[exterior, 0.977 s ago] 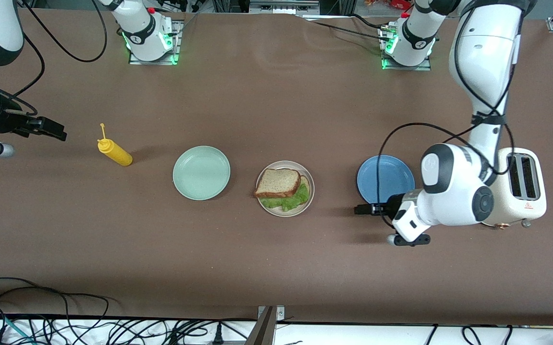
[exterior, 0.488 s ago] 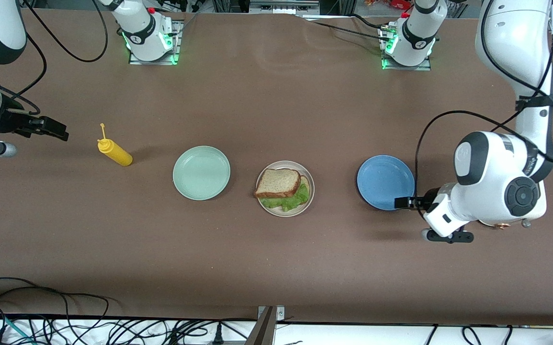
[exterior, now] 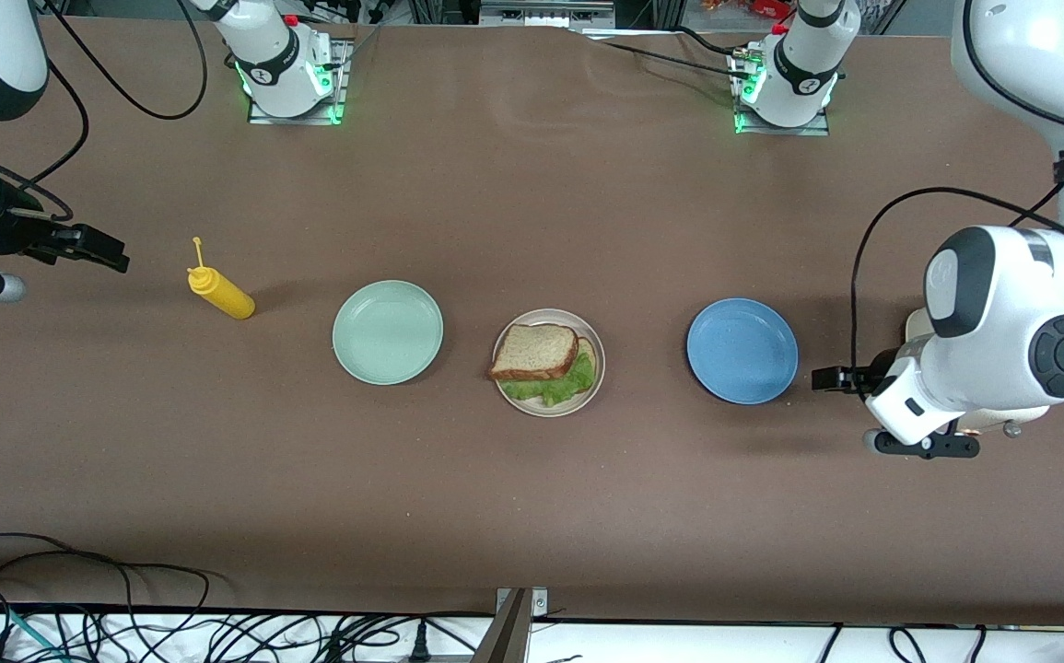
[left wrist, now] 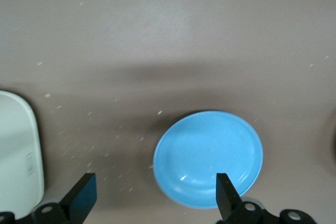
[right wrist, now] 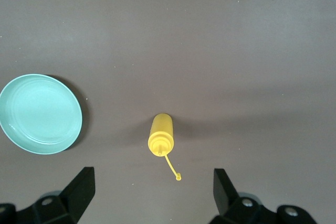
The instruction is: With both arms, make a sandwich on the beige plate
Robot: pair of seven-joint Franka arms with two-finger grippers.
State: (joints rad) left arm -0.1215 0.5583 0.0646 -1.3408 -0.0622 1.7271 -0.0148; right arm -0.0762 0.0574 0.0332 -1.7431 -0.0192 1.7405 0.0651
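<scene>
The square brown-crusted sandwich [exterior: 545, 362], ruffled green lettuce showing between its slices, sits assembled on the round speckled beige plate [exterior: 594, 387] mid-desk; the job looks finished. Both hands hang empty, fingers spread: the left hand [exterior: 832, 378] beside the blue plate [exterior: 742, 350], the right hand [exterior: 100, 250] near the yellow squeeze bottle [exterior: 221, 291].

A round mint-green plate [exterior: 388, 331] lies bare on the brown matte surface [exterior: 532, 497]. Toward the right arm's end, well apart from it, a yellow plastic squeeze bottle [exterior: 219, 292] stands upright, its thin nozzle cap dangling. Toward the left arm's end sits a round glossy blue plate [exterior: 742, 350], also bare. A cream-white toaster [left wrist: 18, 150] stands near that blue plate, mostly hidden in the front view. Black cables [exterior: 80, 589] tangle along the surface's near edge.
</scene>
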